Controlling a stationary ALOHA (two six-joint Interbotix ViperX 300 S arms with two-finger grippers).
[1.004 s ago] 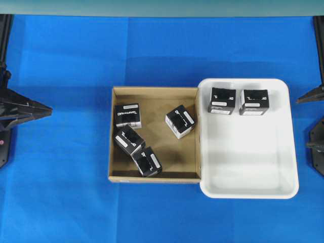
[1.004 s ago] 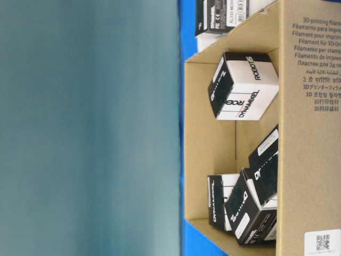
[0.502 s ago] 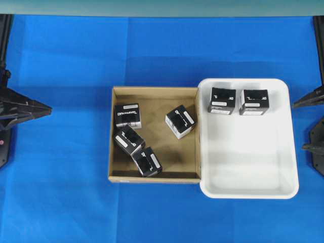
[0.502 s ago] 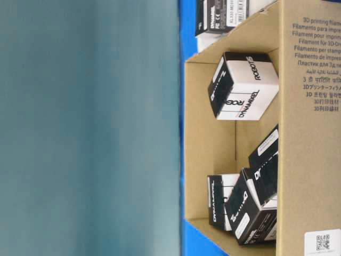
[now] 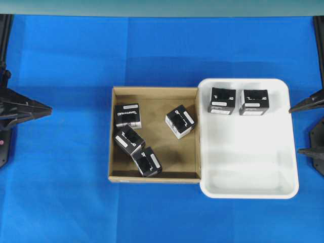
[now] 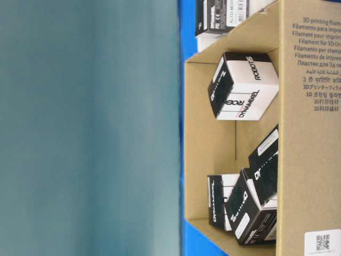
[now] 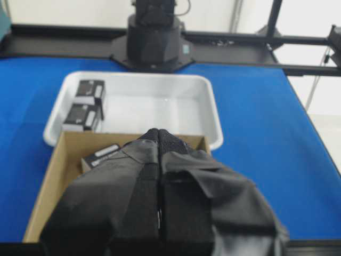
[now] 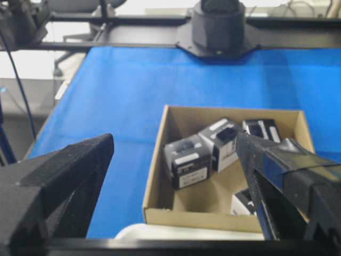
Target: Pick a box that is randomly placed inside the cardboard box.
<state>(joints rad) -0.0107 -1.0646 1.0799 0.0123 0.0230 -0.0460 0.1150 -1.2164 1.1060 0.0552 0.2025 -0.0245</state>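
The brown cardboard box (image 5: 111, 152) sits mid-table and holds several black boxes: one at the back left (image 5: 128, 116), one at the right (image 5: 179, 121), and two touching at the front left (image 5: 128, 140) (image 5: 147, 161). The table-level view shows the carton wall (image 6: 309, 149) and a box (image 6: 242, 85) inside. My left gripper (image 5: 46, 109) is shut and empty, far left of the carton; its tips (image 7: 159, 132) are pressed together. My right gripper (image 5: 295, 130) is open and empty at the white tray's right edge. In the right wrist view it (image 8: 175, 141) frames a box (image 8: 186, 160) in the carton (image 8: 213, 218).
A white plastic tray (image 5: 248, 162) touches the carton's right wall and holds two black boxes (image 5: 221, 100) (image 5: 253, 102) at its back. Blue cloth (image 5: 61, 192) covers the table. Arm bases stand at both far edges.
My right gripper's fingers have shifted slightly toward the tray and the front. The left gripper and all the boxes have not moved.
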